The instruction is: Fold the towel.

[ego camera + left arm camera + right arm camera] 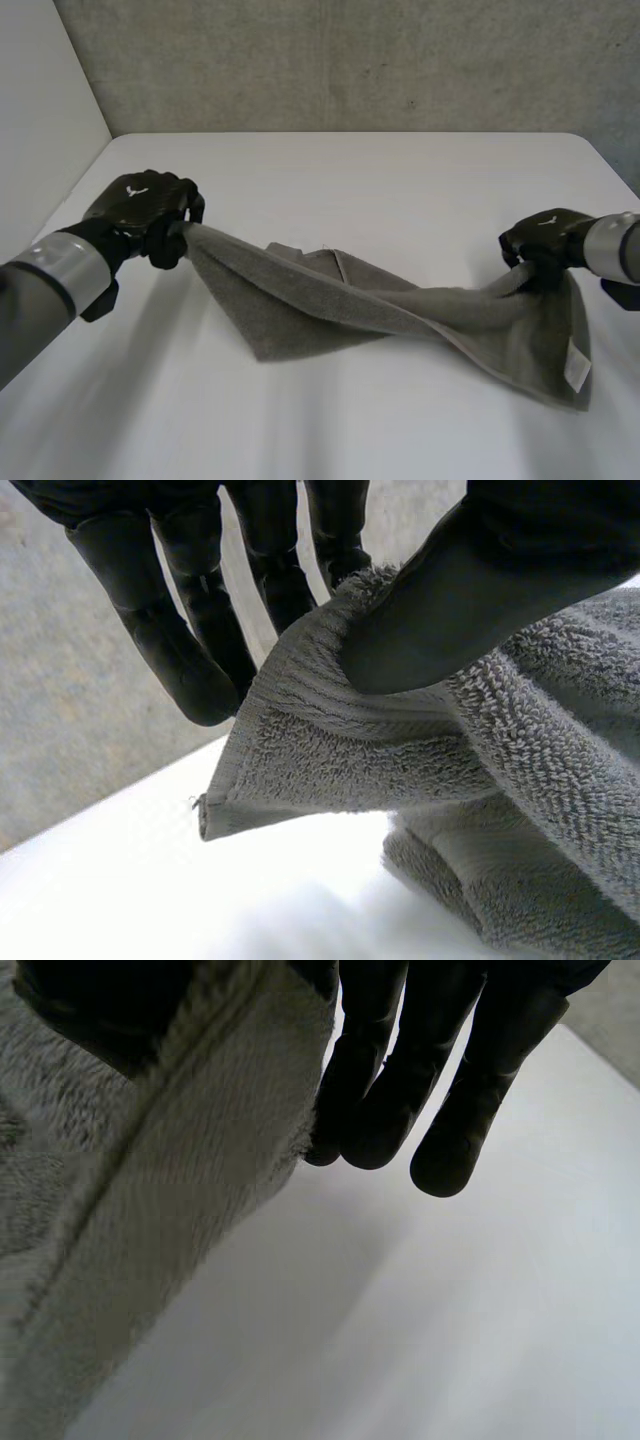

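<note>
We log grey towel (330, 300) strung left to right across mid counter (400, 170), belly sagging onto it. Left robot hand (140, 205) pinches left corner; right robot hand (545, 235) pinches right edge. Our judgement: early stage, no tidy fold made; fold-over and flattening left.

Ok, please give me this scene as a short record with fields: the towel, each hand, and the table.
towel: grey terry towel, stretched between both hands, its middle sagging down to the table
left hand: shut on the towel near one corner, lifted off the table
right hand: shut on the opposite end; a flap with a small white label hangs below it
table: white table, under the towel
</note>
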You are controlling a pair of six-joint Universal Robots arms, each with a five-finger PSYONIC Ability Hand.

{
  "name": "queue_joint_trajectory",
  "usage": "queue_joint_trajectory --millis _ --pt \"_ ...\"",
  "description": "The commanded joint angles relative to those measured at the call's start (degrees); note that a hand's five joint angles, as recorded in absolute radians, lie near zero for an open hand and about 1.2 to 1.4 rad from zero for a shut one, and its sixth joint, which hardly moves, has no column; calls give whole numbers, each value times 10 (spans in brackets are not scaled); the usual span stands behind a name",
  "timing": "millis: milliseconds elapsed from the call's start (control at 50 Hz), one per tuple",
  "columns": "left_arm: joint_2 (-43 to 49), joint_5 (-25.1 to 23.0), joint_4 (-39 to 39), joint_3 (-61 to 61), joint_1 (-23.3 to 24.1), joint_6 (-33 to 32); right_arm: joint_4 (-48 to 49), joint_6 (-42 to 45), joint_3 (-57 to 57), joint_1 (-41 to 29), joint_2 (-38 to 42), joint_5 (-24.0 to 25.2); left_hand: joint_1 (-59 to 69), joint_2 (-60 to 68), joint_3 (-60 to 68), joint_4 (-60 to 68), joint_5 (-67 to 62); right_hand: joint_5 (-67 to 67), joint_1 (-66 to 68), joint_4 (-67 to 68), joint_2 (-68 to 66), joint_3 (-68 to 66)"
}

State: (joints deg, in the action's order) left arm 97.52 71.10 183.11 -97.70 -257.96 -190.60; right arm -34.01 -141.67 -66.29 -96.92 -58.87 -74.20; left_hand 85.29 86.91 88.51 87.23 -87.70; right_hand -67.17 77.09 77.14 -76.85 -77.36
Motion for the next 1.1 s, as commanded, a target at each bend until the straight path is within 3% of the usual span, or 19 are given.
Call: queue_joint_trajectory --millis 20,60,80,120,140,180,240,340,480,580,700,840,1100 --pt "117 10 -7 180 23 5 44 -58 104 -50 60 0 -53 -69 -85 -72 177 -28 29 29 -32 -26" --pt "122 11 -8 233 31 7 133 -106 143 -68 52 0 -53 -69 -85 -72 177 -28 29 29 -32 -26" --pt "123 12 -8 233 31 7 134 -106 143 -68 52 0 -53 -69 -85 -72 177 -28 29 29 -32 -26" --pt "116 27 8 312 46 9 277 -184 142 -78 -5 -2 -53 -69 -85 -72 177 -28 29 29 -32 -26" --pt "116 27 8 313 47 9 278 -185 142 -78 -5 -2 -53 -69 -85 -72 177 -28 29 29 -32 -26" --pt "87 52 76 358 48 24 414 -275 104 -76 -99 -5 -53 -69 -85 -72 177 -28 29 29 -32 -26" --pt "51 74 129 379 47 82 456 -336 81 -71 -129 2 -53 -69 -85 -72 177 -28 29 29 -32 -26" --pt "48 80 132 375 33 147 403 -331 82 -77 -126 22 -53 -69 -85 -72 177 -28 29 29 -32 -26" --pt "68 77 117 301 23 147 297 -269 78 -78 -87 35 -53 -69 -85 -72 177 -28 29 29 -32 -26" --pt "94 77 113 240 23 132 262 -234 61 -78 -58 31 -53 -69 -85 -72 177 -28 29 29 -32 -26" --pt "134 77 113 149 23 69 231 -222 42 -72 3 32 -53 -69 -85 -72 177 -28 29 29 -32 -26" --pt "141 76 114 60 24 -10 120 -142 49 -71 95 22 -53 -69 -85 -72 177 -28 29 29 -32 -26" --pt "115 60 123 12 27 -14 153 -156 76 -50 137 -2 -53 -69 -85 -72 177 -28 29 29 -32 -26"
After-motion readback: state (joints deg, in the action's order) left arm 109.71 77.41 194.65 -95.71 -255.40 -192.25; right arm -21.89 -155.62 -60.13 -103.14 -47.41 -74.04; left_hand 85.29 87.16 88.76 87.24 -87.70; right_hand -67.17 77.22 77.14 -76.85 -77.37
